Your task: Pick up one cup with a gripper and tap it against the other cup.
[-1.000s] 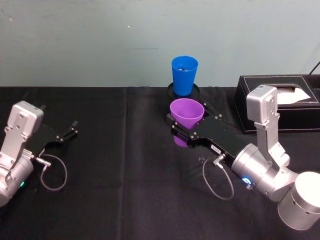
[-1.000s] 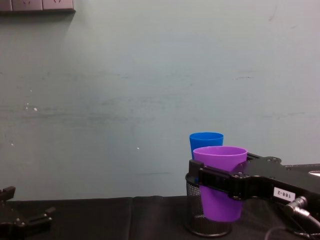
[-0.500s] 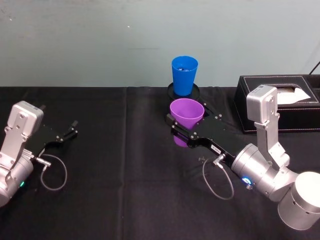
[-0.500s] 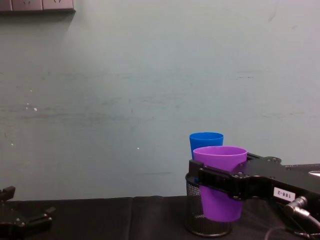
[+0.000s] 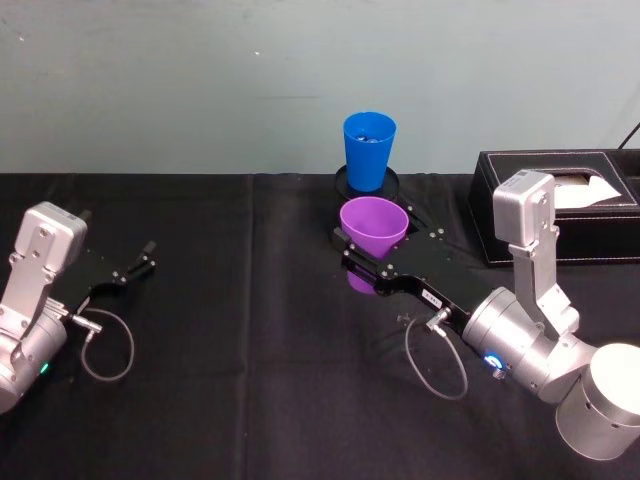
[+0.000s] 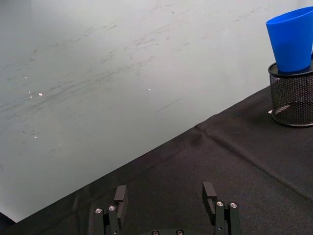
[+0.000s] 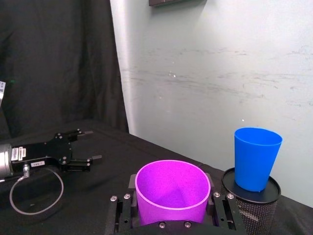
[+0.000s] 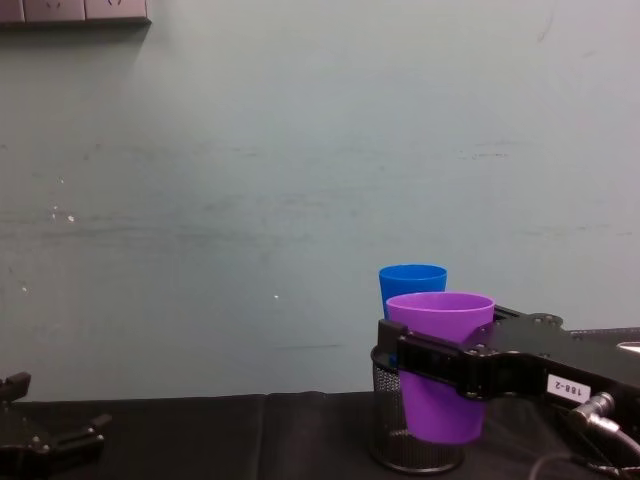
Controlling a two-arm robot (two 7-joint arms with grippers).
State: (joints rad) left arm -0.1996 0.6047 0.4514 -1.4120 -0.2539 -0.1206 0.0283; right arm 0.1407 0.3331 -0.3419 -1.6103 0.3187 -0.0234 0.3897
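The table [image 5: 250, 400] is covered with a black cloth. The right gripper [image 5: 372, 245] reaches forward over the middle of it. Its fingers are closed around the purple cup [image 5: 372, 225] and hold it upright, above the cloth. The left gripper [image 5: 138, 262] rests at the left side, its fingers spread apart and empty. The blue cup [image 5: 368, 150] stands on top of a mesh pen holder [image 8: 390, 420], just behind the purple cup and not touching it.
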